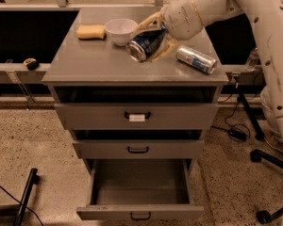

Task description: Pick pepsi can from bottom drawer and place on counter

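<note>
My gripper point(144, 45) is over the middle of the counter point(94, 64), the flat grey top of the drawer cabinet. It is shut on the pepsi can point(142, 43), a dark blue can held on its side with its silver end facing front-left. The can is low over the counter, just right of a white bowl; I cannot tell if it touches the surface. The bottom drawer point(139, 213) is pulled out below, and nothing shows inside it. The two shallower drawers above stand slightly ajar.
A white bowl point(121, 29) and a yellow sponge point(91, 31) sit at the back left of the counter. A silver and light-blue can point(195, 59) lies on its side at the right. A chair base point(269, 159) and cables are on the floor at the right.
</note>
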`<control>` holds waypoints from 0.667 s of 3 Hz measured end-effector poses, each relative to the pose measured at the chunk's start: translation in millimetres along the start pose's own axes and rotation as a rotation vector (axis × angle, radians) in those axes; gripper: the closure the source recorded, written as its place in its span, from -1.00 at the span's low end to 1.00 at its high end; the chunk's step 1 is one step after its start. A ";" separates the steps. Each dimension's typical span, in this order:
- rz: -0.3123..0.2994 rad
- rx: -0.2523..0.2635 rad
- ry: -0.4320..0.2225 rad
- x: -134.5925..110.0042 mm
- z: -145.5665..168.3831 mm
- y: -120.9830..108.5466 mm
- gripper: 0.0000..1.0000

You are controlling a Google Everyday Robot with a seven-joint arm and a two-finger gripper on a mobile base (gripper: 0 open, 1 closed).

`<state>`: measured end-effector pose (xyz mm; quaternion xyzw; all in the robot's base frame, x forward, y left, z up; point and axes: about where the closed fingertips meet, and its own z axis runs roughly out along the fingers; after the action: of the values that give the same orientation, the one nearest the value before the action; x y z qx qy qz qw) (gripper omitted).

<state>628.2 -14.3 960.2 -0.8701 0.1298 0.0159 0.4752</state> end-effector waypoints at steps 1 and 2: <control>0.057 0.008 0.044 16.2 22.5 -10.2 1.00; 0.172 0.004 0.060 46.4 57.1 -0.1 1.00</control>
<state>678.6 23.4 922.0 -0.8547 0.2185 0.0303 0.4699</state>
